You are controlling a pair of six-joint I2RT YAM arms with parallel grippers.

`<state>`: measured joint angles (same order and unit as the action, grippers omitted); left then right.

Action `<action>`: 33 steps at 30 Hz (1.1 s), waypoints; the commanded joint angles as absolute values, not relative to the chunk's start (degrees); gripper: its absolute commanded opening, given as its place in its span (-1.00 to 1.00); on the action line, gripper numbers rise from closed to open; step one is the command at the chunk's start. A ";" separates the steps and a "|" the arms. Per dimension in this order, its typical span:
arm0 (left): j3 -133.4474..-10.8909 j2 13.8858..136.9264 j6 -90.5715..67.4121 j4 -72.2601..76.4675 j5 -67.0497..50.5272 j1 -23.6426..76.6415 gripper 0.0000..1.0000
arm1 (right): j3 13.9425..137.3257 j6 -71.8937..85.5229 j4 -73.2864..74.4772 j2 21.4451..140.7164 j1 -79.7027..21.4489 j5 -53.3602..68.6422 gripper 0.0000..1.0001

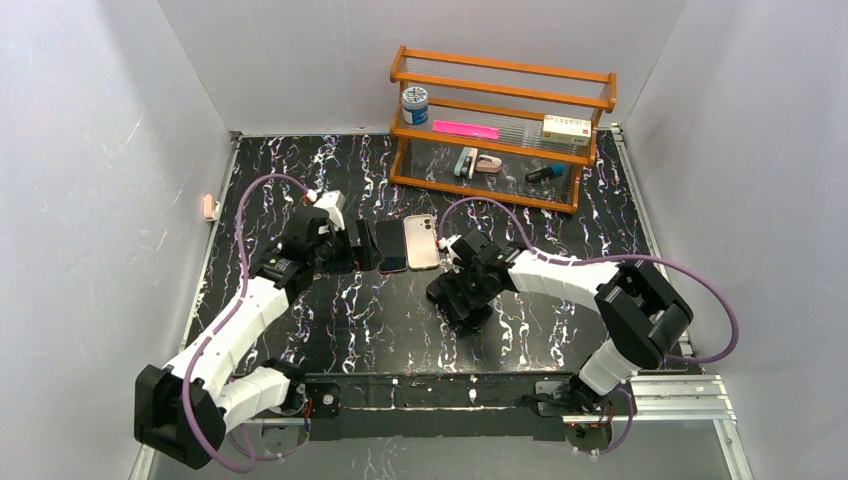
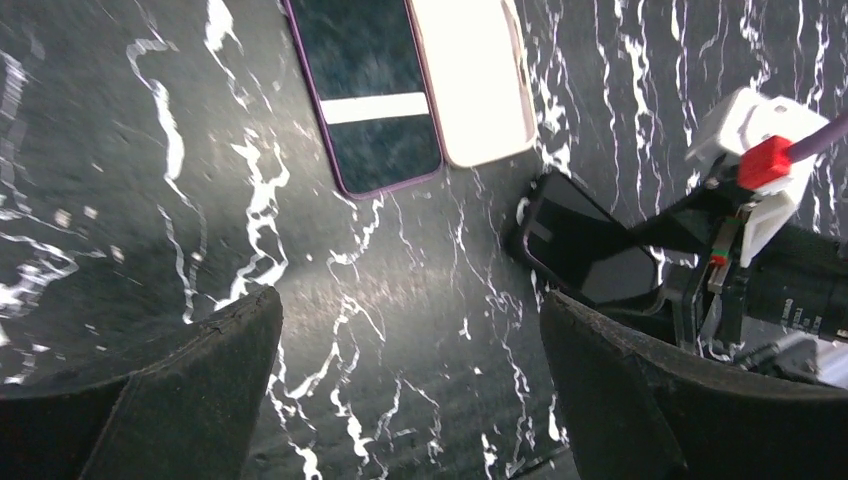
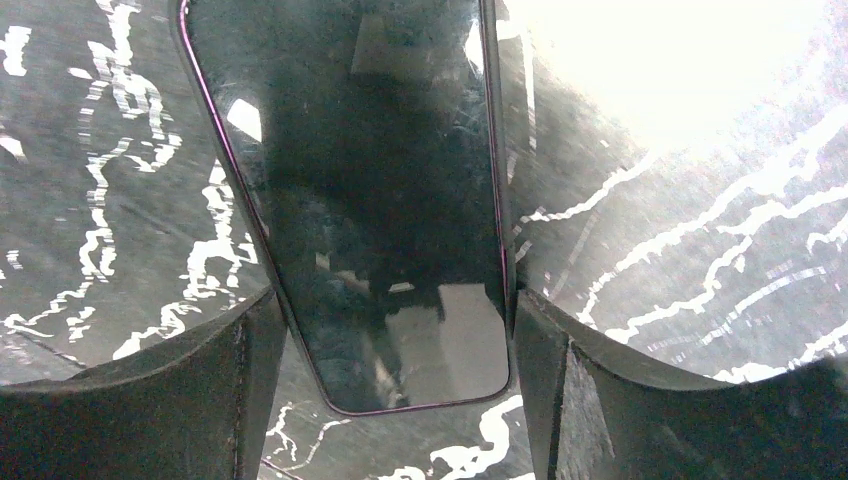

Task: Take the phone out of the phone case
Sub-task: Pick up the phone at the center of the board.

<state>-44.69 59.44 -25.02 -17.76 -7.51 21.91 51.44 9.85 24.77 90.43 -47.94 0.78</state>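
The phone (image 3: 370,200) shows screen-up, its near end at 6 o'clock between the fingers of the right end effector (image 3: 395,330). They stand wide apart, hard by both long edges, and whether they pinch it is unclear. The left end effector (image 2: 410,300) gapes fully and holds nothing above the counter (image 2: 120,150), with the pale phone case (image 2: 470,80) at its 12 o'clock.

Legible text: none. Blue-and-white label on jar (image 1: 414,105), wooden shelf (image 1: 500,70): print too small to read. Printed face of small box (image 1: 566,127), same shelf: characters cannot be made out. Dark screen of phone (image 1: 391,246): reflections only. Pale phone case (image 1: 422,242): plain surface, washed out in the left wrist view.
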 commanded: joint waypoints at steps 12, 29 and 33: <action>-38.06 68.21 -38.13 -10.08 -22.52 23.84 0.96 | 44.07 7.37 -2.15 89.25 -48.74 20.50 -0.97; -27.02 76.27 -58.45 12.05 -23.42 27.42 0.78 | 42.73 7.55 -8.20 91.49 -48.76 25.66 -0.97; -23.65 77.11 -64.32 18.61 -22.93 27.51 0.55 | 42.39 7.22 -8.61 91.44 -48.75 25.91 -0.97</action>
<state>-26.59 76.44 -57.12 10.96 -23.38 27.24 43.20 8.10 -4.75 91.35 -48.40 23.27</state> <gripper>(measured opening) 0.823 0.811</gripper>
